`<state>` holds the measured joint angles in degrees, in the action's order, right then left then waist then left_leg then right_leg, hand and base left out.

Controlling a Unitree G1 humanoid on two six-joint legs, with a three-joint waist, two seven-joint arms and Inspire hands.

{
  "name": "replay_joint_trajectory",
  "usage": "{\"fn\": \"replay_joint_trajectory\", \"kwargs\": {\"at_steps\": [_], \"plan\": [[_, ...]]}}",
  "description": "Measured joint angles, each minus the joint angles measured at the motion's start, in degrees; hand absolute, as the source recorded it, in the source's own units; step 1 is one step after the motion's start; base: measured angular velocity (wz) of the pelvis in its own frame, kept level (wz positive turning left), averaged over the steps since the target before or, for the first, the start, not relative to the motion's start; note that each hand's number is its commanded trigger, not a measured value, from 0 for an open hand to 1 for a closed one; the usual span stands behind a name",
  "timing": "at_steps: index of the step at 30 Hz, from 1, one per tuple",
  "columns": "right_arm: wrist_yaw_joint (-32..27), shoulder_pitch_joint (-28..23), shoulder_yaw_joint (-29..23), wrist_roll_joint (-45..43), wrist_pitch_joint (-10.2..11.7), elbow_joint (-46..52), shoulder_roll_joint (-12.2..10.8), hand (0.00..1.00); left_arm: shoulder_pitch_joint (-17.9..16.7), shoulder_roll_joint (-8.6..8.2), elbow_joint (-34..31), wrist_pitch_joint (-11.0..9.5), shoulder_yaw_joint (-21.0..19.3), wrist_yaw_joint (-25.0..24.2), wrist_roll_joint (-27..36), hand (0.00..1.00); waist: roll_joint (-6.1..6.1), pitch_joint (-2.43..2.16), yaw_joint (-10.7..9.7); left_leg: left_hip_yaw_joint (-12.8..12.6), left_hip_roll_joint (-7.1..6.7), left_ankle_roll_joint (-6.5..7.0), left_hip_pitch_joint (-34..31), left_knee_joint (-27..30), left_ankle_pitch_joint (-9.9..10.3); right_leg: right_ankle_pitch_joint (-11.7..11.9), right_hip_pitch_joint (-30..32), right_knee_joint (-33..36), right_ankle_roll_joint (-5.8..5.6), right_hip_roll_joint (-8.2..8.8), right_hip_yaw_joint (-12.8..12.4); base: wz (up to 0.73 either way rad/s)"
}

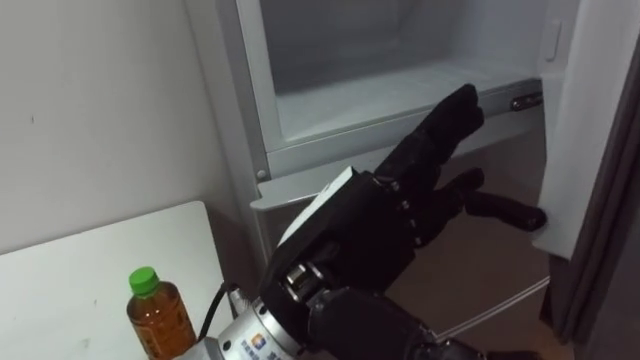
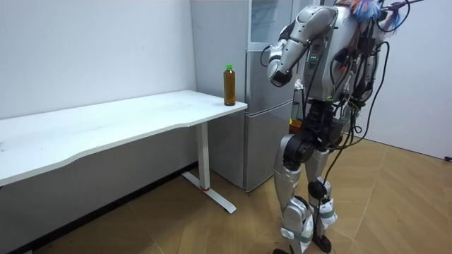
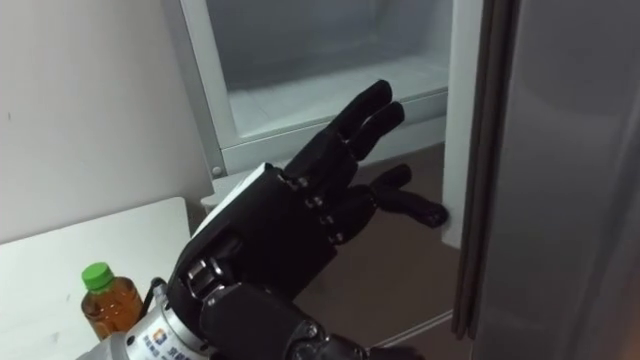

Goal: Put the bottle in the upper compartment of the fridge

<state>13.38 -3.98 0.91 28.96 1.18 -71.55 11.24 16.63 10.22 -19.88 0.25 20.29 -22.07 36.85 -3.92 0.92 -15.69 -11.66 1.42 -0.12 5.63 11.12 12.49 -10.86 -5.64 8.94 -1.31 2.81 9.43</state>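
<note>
Pick-up pending: bottle on the worktop, left hand empty at the open upper fridge.
The bottle stands upright and capped near the worktop corner, just beside the fridge body. Your left hand is raised in front of the upper fridge with fingers straight and spread, holding nothing. The door is swung wide to the right. Bring the left hand left and down, close it round the bottle below the cap, keep the bottle upright, then lift it clear over the sill.

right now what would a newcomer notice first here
The robot's black left hand, open with straight fingers, reaches toward the open upper fridge. The green-capped bottle of brown drink stands on the white table beside the fridge, not yet picked up.
</note>
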Motion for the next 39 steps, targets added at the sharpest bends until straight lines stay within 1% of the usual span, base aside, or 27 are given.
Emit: {"fn": "replay_joint_trajectory", "kwargs": {"at_steps": [17,23,26,29,31,36,38,39], "plan": [[0.6,0.1,0.0,0.2,0.0,-0.4,0.3,0.0,0.0,-0.1,0.0,0.5,0.1,-0.2,0.0,0.0,-0.24,-0.16,0.0,0.0,-0.01,0.0,0.1,-0.3,0.0,0.0,-0.1,0.0,0.0,0.0,0.0,0.0],[0.7,0.0,0.2,1.4,0.0,-0.8,0.3,0.0,0.0,0.06,0.0,0.8,0.3,-1.5,0.0,0.0,-0.22,-0.15,0.0,0.0,-0.01,0.0,0.6,-0.3,0.0,0.0,-0.4,-0.1,-0.01,0.0,0.1,-0.01],[0.7,0.0,0.6,2.2,0.0,-0.8,0.3,0.0,0.0,-0.19,0.1,1.3,0.3,-2.5,0.0,0.0,-0.16,-0.1,0.0,0.0,-0.02,0.0,0.7,-0.3,0.0,0.0,-0.3,-0.2,-0.02,0.02,0.1,0.0],[0.5,0.0,0.7,2.2,0.0,-0.8,0.3,0.0,0.0,-0.22,0.1,1.8,0.4,-3.6,-0.1,0.0,-0.15,-0.1,0.0,-0.3,0.0,0.0,0.7,-0.3,0.0,0.0,-0.3,-0.1,-0.02,0.02,-0.1,-0.01],[0.5,0.2,0.7,2.2,0.0,-1.0,0.3,0.0,0.1,-0.22,0.1,2.0,0.6,-4.4,-0.3,0.0,-0.15,-0.1,0.0,-0.6,0.03,0.0,0.7,-0.3,0.0,0.0,-0.1,0.0,-0.02,-0.01,-0.8,-0.06],[0.5,0.2,0.7,3.1,0.0,-1.0,0.2,0.0,0.1,-0.12,0.4,2.4,1.9,-5.7,-0.4,0.0,-0.19,-0.08,-1.4,-0.7,0.0,0.0,0.7,-0.3,0.0,0.0,0.0,-0.1,-0.07,0.01,-1.0,-0.02],[0.5,0.0,0.6,3.8,-0.1,-1.0,0.2,0.0,0.2,-0.08,0.5,2.5,2.4,-6.1,-0.3,0.0,-0.26,-0.08,-1.6,-0.8,0.01,0.0,0.6,-0.3,0.0,0.0,0.1,-0.1,-0.06,-0.03,-1.2,-0.05],[0.5,0.0,0.6,4.0,-0.2,-1.0,0.2,0.0,0.6,-0.07,0.5,2.8,2.7,-6.3,-0.3,0.0,-0.33,-0.09,-1.8,-0.8,0.01,0.0,0.4,-0.2,0.0,0.0,0.3,-0.1,-0.07,-0.02,-1.2,0.0]]}}
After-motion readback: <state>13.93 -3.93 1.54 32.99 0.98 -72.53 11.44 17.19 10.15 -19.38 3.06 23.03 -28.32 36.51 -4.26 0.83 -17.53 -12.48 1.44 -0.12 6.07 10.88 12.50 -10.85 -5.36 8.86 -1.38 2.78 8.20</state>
